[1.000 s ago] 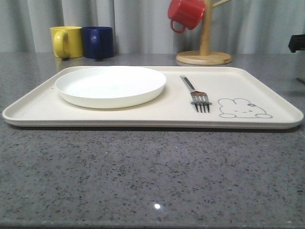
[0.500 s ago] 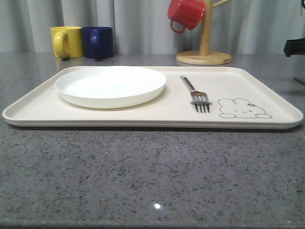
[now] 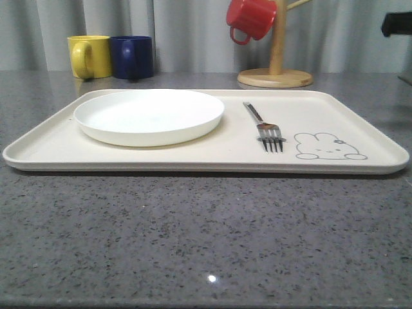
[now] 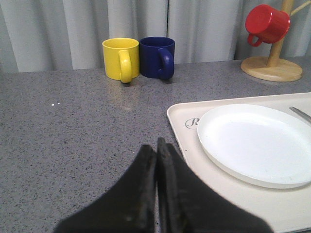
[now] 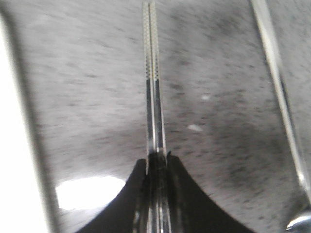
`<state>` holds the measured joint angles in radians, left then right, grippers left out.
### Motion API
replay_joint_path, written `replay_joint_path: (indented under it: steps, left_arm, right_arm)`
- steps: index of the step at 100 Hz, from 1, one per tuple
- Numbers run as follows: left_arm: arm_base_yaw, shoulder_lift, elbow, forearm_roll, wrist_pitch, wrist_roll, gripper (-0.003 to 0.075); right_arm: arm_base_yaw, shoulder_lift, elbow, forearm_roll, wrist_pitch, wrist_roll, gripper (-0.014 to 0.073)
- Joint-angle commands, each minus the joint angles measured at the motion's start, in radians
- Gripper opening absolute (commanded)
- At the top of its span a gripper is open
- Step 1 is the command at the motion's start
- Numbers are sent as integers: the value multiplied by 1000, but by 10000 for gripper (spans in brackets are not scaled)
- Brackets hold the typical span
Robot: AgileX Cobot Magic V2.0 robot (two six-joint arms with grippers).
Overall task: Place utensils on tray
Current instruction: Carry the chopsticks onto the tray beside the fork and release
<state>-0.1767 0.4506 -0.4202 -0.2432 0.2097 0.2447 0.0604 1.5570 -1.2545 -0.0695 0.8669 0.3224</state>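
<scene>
Your right gripper (image 5: 156, 162) pinched the chopsticks (image 5: 152, 82) above the counter (image 5: 87, 97), beside the tray (image 3: 347, 119). On the tray lay the fork (image 3: 264, 125) and plate (image 3: 149, 116). Your left gripper (image 4: 156, 145) was pressed together, empty.

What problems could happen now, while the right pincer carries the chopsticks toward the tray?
The right pincer holds the chopsticks only at one end, so they could swing or slip out. The free space on the tray is narrow: they might land on the fork or the rim.
</scene>
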Motion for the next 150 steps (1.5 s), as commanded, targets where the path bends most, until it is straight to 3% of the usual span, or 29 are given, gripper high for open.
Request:
replay_joint_path:
  steps: [1,42,115,127,150]
  left_arm:
    - [-9,4,-27,-5,-80,2,-18]
    - [-9,4,-27,-5,-80,2,-18]
    - [-9,4,-27,-5,-80,2,-18]
    - [-9,4,-27,-5,-80,2,-18]
    - [-9,4,-27,-5,-80,2,-18]
  right_arm:
    - [42,-68,-50,20,-9,26,-15]
    - [278,-56,-85,20,-100,174,-15]
    - [324,131,-85,48,-187,227,-11]
    - [324,139,-85,48,-175,227,55]
    - [324,138,-85,48,-173,227,284]
